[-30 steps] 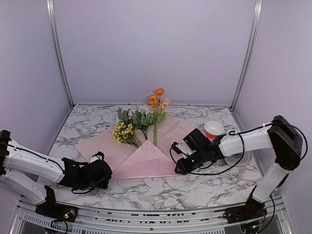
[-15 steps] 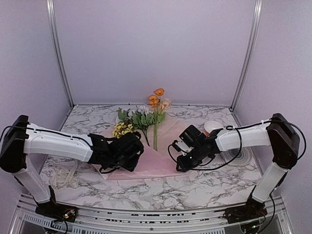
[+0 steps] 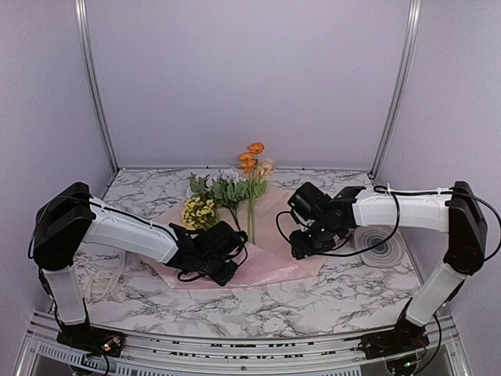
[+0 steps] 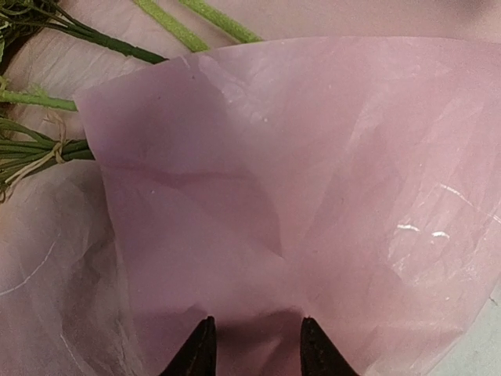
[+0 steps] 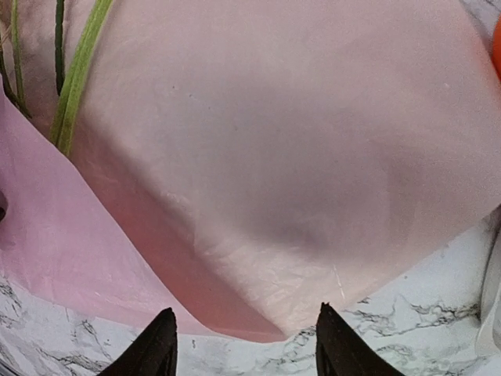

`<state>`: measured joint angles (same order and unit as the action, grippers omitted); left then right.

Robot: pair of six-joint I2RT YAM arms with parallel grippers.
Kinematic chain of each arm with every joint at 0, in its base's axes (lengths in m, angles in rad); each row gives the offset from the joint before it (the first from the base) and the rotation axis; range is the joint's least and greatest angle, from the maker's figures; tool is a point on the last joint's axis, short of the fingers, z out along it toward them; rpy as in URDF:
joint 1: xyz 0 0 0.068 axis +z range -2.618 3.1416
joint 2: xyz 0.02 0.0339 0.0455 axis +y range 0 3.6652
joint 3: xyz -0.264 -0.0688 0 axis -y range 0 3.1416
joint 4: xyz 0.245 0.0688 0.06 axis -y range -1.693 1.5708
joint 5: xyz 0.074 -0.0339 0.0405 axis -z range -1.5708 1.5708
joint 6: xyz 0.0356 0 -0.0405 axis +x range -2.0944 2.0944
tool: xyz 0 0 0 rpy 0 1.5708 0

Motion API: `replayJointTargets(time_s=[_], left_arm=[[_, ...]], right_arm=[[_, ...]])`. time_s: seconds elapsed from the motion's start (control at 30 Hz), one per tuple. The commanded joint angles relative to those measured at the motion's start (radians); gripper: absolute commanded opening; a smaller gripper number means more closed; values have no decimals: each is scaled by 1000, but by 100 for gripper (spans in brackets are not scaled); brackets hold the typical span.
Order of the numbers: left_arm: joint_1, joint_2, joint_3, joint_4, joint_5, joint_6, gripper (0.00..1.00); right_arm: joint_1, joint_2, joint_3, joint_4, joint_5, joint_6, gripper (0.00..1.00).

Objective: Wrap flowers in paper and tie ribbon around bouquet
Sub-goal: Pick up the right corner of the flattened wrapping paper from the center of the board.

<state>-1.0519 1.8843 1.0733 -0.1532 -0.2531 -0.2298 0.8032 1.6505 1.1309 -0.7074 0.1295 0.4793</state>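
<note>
Pink paper (image 3: 270, 266) is lying on the marble table (image 3: 313, 305) w/ the flowers (image 3: 235, 188) on top, heads pointing to 12 o'clock and green ends running toward 6. Left gripper (image 4: 258, 356) is pressing a folded flap of the paper down w/ partly open jaws, approx 7 o'clock of the flowers. Right gripper (image 5: 246, 341) is hovering over the paper's 3 o'clock edge, jaws spread wide, gripping nothing.
</note>
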Motion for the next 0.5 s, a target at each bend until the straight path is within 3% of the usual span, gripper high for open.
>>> replayJointTargets(time_s=[0.0,0.07,0.23,0.47], left_arm=[[10,16,-43,-28,82,23,37],[12,10,-48,-31,89,20,37],[18,0,-54,-33,107,21,37],[19,-4,-35,-44,105,31,37]], right_arm=[[4,-120,6,-91,166,120,62],[0,-149,-23,-93,174,147,66],[-78,-153,-80,-78,32,142,66],[-300,-225,-224,115,-141,68,66]])
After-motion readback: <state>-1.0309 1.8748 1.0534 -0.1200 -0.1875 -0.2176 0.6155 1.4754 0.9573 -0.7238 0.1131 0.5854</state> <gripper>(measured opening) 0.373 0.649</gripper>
